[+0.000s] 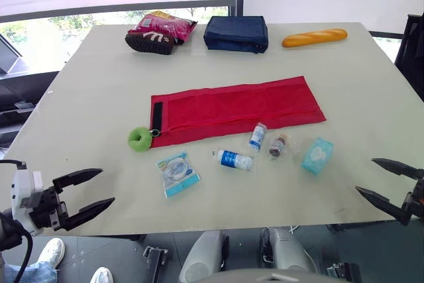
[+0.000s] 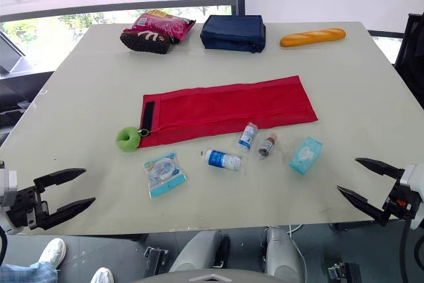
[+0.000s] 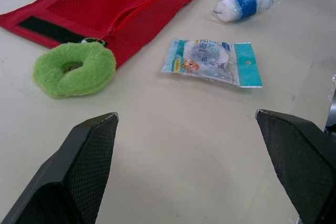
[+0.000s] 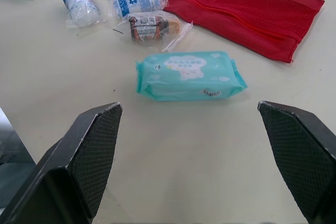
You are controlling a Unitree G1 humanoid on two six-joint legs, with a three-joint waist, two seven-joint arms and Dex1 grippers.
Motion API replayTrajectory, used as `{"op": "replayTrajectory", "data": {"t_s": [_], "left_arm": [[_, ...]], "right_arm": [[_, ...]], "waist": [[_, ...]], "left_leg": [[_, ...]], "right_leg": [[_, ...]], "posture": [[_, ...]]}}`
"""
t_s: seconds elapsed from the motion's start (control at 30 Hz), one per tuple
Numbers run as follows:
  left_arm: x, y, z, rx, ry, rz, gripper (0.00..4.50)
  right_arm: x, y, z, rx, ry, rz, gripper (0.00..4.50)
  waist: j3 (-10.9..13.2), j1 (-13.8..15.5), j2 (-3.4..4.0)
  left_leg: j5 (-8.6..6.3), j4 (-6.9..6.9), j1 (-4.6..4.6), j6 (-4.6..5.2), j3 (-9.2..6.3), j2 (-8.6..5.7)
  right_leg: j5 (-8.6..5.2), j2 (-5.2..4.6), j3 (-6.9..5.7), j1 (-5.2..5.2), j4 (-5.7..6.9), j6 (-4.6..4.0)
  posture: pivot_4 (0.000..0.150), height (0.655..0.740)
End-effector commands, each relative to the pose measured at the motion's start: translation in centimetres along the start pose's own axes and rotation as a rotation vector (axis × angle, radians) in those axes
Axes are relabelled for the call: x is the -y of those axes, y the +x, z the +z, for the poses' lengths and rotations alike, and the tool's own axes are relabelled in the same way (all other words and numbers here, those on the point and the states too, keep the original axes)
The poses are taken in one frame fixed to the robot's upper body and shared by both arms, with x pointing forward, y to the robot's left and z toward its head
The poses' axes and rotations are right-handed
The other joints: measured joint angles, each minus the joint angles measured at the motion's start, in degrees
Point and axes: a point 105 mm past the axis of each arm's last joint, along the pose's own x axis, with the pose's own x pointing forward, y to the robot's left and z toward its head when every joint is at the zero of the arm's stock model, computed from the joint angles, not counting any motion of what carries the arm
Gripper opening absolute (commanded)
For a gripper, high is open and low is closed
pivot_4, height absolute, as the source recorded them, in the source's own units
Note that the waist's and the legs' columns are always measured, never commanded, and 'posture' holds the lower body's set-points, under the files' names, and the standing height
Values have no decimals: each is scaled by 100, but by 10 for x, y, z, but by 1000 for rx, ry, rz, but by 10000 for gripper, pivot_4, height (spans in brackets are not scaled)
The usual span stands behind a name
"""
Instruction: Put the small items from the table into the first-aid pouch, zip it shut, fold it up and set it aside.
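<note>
Two sets of jaws hang off the near edge of the bench (image 1: pixel 99 91), both spread wide with nothing between them: the left jaws at about 8 o'clock, the right jaws at about 4 o'clock. Five small items lie loose on the near half of the bench. One flat clear packet (image 1: pixel 177 173) with a teal edge sits at 7 o'clock, nearest the left jaws, and one teal wipes pack (image 1: pixel 317 155) sits at 5 o'clock, nearest the right jaws. Between them are two white-and-blue rolls, the first roll (image 1: pixel 235 160) at 6 o'clock and the second roll (image 1: pixel 258 136) just past it, with one small brown vial (image 1: pixel 277 144) in clear wrap beside the second. One red first-aid pouch (image 1: pixel 235 107) lies flat and unfolded across the centre, running 9 to 3 o'clock, its near edge just beside the second roll. One green ring (image 1: pixel 140 138) hangs at its 9 o'clock end. Four things line the far edge: one pink snack bag (image 1: pixel 162 28) at 11 o'clock with one dark item in front of it, one navy case (image 1: pixel 236 33) at 12, one bread loaf (image 1: pixel 314 37) at 1.
</note>
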Motion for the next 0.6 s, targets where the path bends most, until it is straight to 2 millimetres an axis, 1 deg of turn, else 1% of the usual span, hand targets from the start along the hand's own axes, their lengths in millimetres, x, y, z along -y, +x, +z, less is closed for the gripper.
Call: {"op": "replayTrajectory", "data": {"t_s": [0.03, 0.5, 0.6], "left_arm": [[-2, -5, 10, 6, 44, -15, 45000], [-3, -6, 13, 3, 49, -9, 45000], [0, -3, 12, 2, 33, -19, 45000]], "right_arm": [[-1, 2, 9, 21, -33, 13, 44291], [-7, 8, 15, 30, -25, 29, 44291], [-8, 8, 15, 36, -22, 34, 44291]], "waist": [[0, -1, 0], [1, 0, 0], [1, 0, 0]], "left_leg": [[0, 0, 0, 0, 0, 0], [0, 0, -1, 0, 0, 0], [0, 0, -1, 0, 0, 0]], "right_leg": [[0, 0, 0, 0, 0, 0], [0, 0, 0, 0, -2, 0], [0, 0, 0, 0, -2, 0]], "posture": [[1500, 7397], [1500, 7397], [1500, 7397]]}}
